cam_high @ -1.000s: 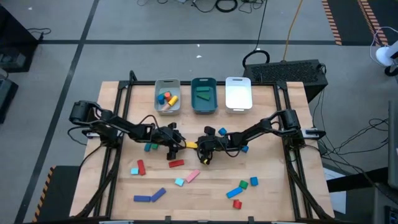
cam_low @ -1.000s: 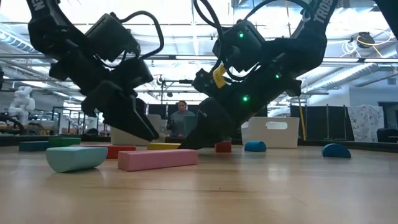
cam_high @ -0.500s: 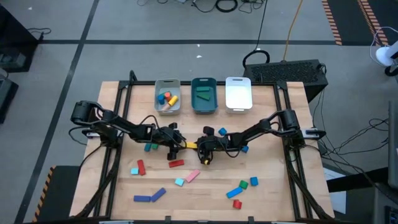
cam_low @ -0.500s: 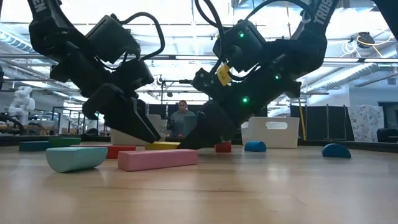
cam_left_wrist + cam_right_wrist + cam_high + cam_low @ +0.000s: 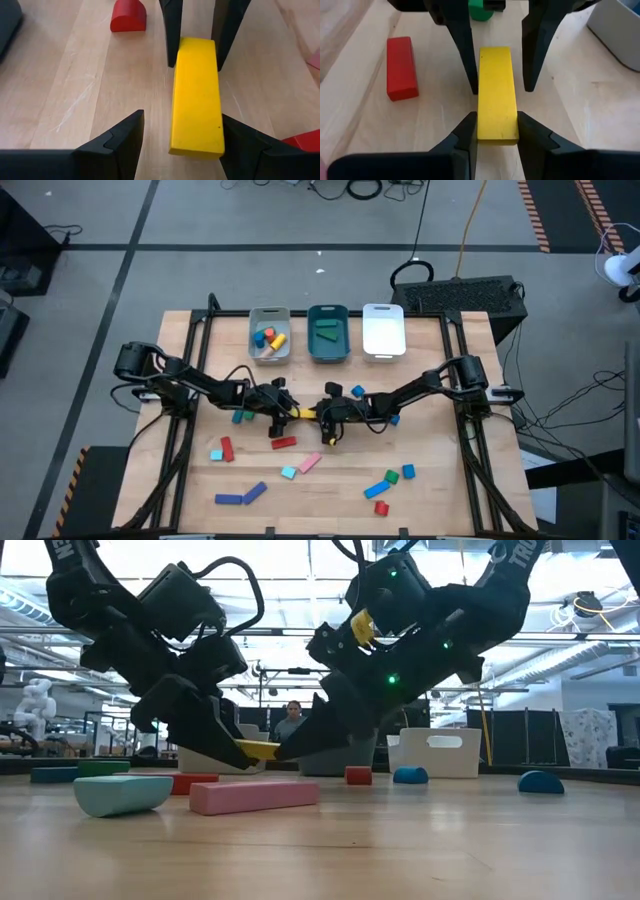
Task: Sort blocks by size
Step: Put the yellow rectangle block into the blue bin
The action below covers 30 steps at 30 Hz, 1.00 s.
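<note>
A yellow bar (image 5: pixel 305 413) hangs just above the table's middle between my two grippers. My right gripper (image 5: pixel 496 119) is shut on the end nearer the table's right. My left gripper (image 5: pixel 181 116) is open, with one finger on each side of the bar's other end (image 5: pixel 196 142). Whether a finger touches that end, I cannot tell. Other blocks lie loose: a red bar (image 5: pixel 401 67), a pink bar (image 5: pixel 254 796), a cyan piece (image 5: pixel 123 793). My right gripper pinches the yellow bar's two long sides at its right end (image 5: pixel 496 131) between both fingers. The fingers come slanting down from the table's right and lie along the bar. The bar (image 5: pixel 258 749) is lifted off the table, nearly level.
Grey (image 5: pixel 269 332), teal (image 5: pixel 328 332) and white (image 5: pixel 383 330) trays stand in a row at the far edge; the grey one holds several blocks. More blocks lie near the front: blue bars (image 5: pixel 243 495) and a cluster (image 5: pixel 390 480) at the right.
My right gripper has risen a little and tipped, and the yellow bar has come up off the table with it. The bar stays between my left gripper's open fingers.
</note>
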Each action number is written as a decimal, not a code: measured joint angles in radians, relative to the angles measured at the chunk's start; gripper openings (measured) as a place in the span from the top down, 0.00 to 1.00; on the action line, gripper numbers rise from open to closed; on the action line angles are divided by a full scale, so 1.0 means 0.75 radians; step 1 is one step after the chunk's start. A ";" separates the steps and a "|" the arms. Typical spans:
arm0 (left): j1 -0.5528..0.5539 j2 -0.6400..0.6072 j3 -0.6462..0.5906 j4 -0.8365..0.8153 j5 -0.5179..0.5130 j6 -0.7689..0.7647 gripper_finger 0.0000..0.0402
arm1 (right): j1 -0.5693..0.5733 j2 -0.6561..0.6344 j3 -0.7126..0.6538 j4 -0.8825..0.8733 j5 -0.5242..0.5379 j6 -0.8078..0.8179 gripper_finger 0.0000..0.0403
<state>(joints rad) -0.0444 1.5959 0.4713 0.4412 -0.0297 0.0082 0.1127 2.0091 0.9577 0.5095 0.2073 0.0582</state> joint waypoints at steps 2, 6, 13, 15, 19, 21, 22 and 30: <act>-0.003 0.000 0.000 0.001 0.003 0.000 0.45 | 0.000 -0.001 0.000 -0.005 0.000 0.000 0.79; -0.003 0.000 0.000 0.009 0.045 -0.001 0.49 | 0.000 -0.001 0.000 -0.007 0.000 0.000 0.79; -0.003 0.000 0.002 0.041 0.071 -0.002 0.62 | 0.001 -0.001 0.000 -0.013 -0.001 0.000 0.79; -0.003 0.000 0.002 0.041 0.073 0.000 0.67 | 0.001 -0.001 0.000 -0.017 0.000 0.000 0.79; -0.005 0.000 0.002 0.042 0.078 0.006 0.71 | 0.001 -0.001 0.000 -0.019 -0.031 0.002 0.75; -0.004 0.000 0.002 0.048 0.078 -0.003 0.71 | -0.002 -0.001 0.000 -0.018 -0.057 0.003 0.70; -0.003 0.000 0.002 0.057 0.077 -0.004 0.71 | -0.001 -0.001 0.000 -0.019 -0.056 0.007 0.67; 0.028 -0.079 0.002 0.063 0.021 -0.006 0.71 | 0.001 -0.126 0.002 -0.319 0.078 0.209 0.51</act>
<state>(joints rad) -0.0236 1.5366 0.4725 0.4881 -0.0139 0.0040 0.1138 1.9149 0.9588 0.2705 0.2660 0.2146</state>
